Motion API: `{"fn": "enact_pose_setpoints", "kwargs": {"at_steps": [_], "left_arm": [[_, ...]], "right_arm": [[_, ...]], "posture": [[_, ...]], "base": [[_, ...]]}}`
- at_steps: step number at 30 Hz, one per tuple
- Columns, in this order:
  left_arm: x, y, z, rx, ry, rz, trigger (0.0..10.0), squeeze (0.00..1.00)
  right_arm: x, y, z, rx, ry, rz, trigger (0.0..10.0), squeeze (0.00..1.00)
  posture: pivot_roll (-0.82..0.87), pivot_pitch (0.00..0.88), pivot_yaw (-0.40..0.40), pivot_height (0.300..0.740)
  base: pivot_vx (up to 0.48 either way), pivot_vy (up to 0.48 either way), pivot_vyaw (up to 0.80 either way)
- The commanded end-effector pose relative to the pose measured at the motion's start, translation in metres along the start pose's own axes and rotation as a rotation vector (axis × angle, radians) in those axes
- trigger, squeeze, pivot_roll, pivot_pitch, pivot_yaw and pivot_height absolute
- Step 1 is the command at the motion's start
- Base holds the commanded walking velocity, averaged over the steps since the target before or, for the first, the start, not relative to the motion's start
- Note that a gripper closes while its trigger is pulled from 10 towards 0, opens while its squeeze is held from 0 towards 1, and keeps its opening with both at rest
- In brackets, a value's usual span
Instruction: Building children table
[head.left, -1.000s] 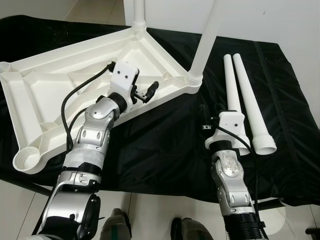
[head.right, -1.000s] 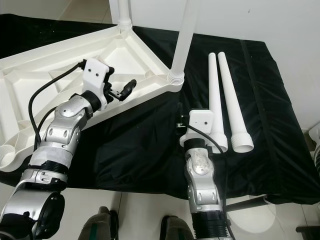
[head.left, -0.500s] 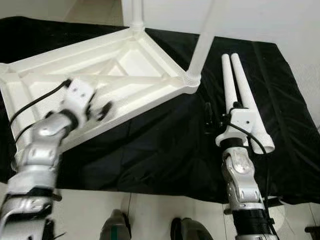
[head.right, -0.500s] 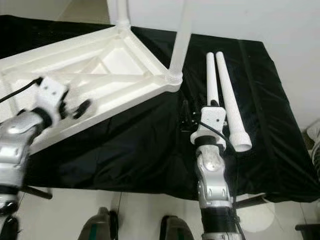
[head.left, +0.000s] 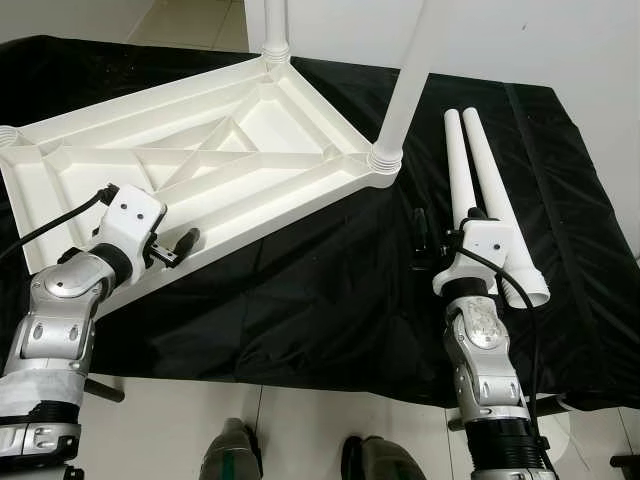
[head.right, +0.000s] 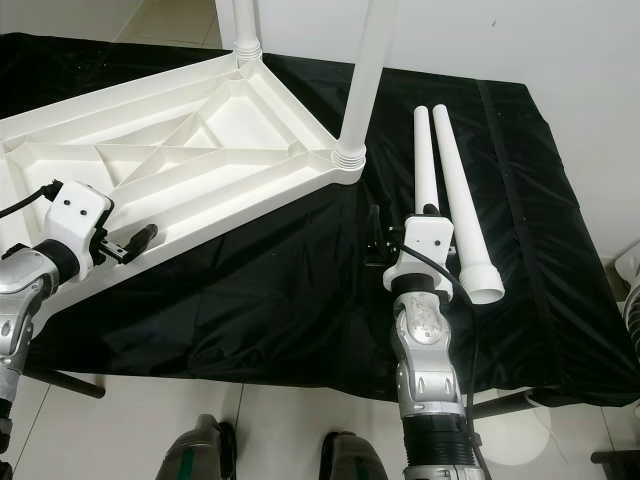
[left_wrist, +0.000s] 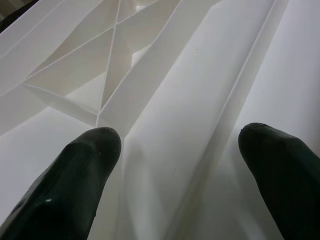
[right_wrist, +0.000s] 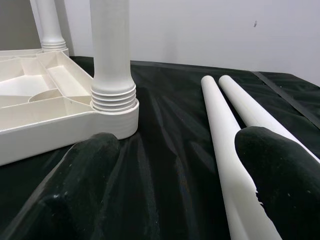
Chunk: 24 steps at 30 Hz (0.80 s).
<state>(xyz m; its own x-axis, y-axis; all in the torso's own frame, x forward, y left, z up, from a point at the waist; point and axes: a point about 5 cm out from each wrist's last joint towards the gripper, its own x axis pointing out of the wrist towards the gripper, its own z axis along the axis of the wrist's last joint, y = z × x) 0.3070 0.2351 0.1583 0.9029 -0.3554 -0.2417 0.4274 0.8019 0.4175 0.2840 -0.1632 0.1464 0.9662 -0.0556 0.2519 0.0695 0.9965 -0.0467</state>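
Landmark: white ribbed plastic tabletop (head.left: 200, 170) is lying upside down on the black cloth-covered work surface (head.left: 320, 290), its near long rim facing the robot.
Fitted legs: two white plastic tube legs (head.left: 405, 85) are standing upright in the tabletop's far and right corner sockets.
Loose legs: two more white tapered legs (head.right: 455, 215) are lying side by side, right of the tabletop.
Open room: bare black cloth is stretching between the tabletop's rim and the loose legs.
Left gripper (head.left: 180, 245): hovering at the tabletop's near rim, fingers (left_wrist: 75, 185) spread wide over the ribbing, gripping nothing.
Right gripper (head.right: 375, 240): fingers (right_wrist: 75, 190) parted wide, empty, pointing past the loose legs' wide ends toward the right corner socket.
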Motion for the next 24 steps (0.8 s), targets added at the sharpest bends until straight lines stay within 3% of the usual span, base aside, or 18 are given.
{"fn": "enact_pose_setpoints", "kwargs": {"at_steps": [1, 15, 24], "left_arm": [[0.002, -0.009, -0.011, -0.004, 0.061, -0.060, 10.0, 0.00], [0.022, -0.023, 0.004, 0.051, 0.027, -0.188, 10.0, 0.00], [0.031, -0.027, 0.000, 0.020, 0.046, -0.239, 10.0, 0.00]], "right_arm": [[-0.001, -0.001, -0.003, -0.004, 0.018, 0.003, 10.0, 0.00], [-0.003, -0.002, -0.004, -0.007, 0.023, -0.008, 10.0, 0.00], [-0.004, -0.003, -0.005, -0.008, 0.025, -0.021, 10.0, 0.00]], "posture": [[0.06, 0.120, 0.001, 0.740], [0.06, 0.135, 0.022, 0.740], [0.05, 0.144, 0.038, 0.740]], "base": [[0.000, 0.000, 0.00], [0.000, 0.000, 0.00], [0.000, 0.000, 0.00]]}}
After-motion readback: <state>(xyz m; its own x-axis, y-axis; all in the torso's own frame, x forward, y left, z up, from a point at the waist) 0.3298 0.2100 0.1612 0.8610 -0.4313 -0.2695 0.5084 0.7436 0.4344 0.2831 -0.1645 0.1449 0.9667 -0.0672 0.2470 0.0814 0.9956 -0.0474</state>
